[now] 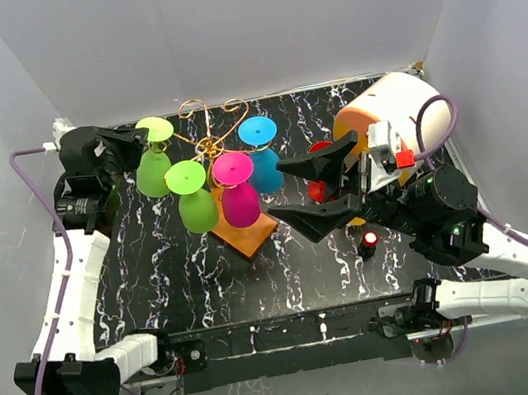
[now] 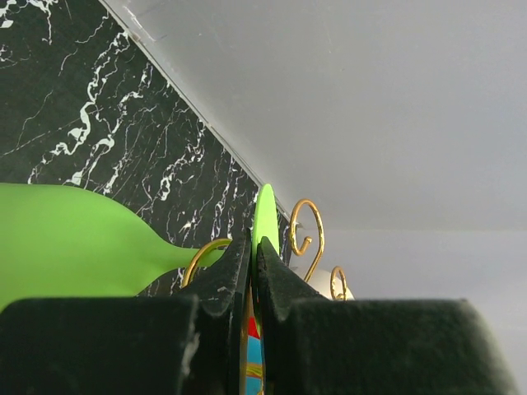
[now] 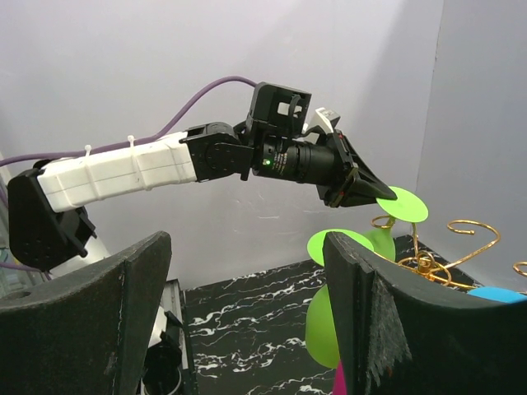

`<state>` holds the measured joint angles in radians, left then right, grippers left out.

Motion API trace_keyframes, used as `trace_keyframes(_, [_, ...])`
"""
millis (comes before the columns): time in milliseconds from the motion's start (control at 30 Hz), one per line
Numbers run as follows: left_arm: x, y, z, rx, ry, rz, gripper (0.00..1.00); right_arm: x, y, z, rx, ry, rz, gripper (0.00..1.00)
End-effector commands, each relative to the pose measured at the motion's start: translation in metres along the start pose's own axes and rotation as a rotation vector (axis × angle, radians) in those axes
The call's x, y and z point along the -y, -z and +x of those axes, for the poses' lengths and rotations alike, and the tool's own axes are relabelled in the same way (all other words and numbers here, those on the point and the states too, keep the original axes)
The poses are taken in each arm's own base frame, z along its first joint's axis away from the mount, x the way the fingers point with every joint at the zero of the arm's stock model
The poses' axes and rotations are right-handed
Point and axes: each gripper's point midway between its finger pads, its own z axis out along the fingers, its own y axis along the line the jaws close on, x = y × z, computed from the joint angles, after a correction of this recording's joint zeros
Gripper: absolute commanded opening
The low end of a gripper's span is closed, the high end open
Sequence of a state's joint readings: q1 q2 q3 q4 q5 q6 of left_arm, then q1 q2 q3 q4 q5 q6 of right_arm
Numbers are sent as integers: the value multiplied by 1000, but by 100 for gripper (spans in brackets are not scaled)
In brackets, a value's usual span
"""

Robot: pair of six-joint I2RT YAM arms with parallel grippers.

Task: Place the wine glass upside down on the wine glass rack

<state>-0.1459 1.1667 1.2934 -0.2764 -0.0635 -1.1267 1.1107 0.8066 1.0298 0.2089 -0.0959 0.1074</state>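
Observation:
The wine glass rack (image 1: 207, 146) is a gold wire stand on an orange-brown base (image 1: 253, 237) at the middle back of the table. A lime-green wine glass (image 1: 153, 173) hangs upside down at the rack's left side. Its flat foot (image 1: 155, 128) is on top and its stem lies in a gold scroll (image 2: 200, 256). My left gripper (image 1: 133, 135) is shut on the edge of that foot (image 2: 265, 212), and the bowl (image 2: 66, 239) shows to the left in the wrist view. My right gripper (image 1: 278, 191) stands wide open and empty to the right of the rack; its fingers (image 3: 356, 313) frame the scene.
Three more glasses hang upside down on the rack: green (image 1: 193, 195), pink (image 1: 237, 192) and blue (image 1: 262, 153). A red object (image 1: 321, 188) lies behind the right gripper. A white cylinder with an orange end (image 1: 394, 115) sits at the back right. Grey walls enclose the black marble table (image 1: 154, 267).

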Motion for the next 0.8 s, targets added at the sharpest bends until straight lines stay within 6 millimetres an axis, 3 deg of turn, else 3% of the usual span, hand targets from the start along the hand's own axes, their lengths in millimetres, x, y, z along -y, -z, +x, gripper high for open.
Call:
trace_keyframes(0, [8, 21, -6, 2, -1, 51, 0, -1, -1, -14, 43, -1, 3, 73])
trace_keyframes(433, [4, 34, 5, -55, -21, 65, 0, 0, -4, -11, 38, -2, 6, 74])
trace_keyframes(767, [11, 38, 29, -172, -30, 154, 0, 2, -3, -9, 35, -1, 14, 73])
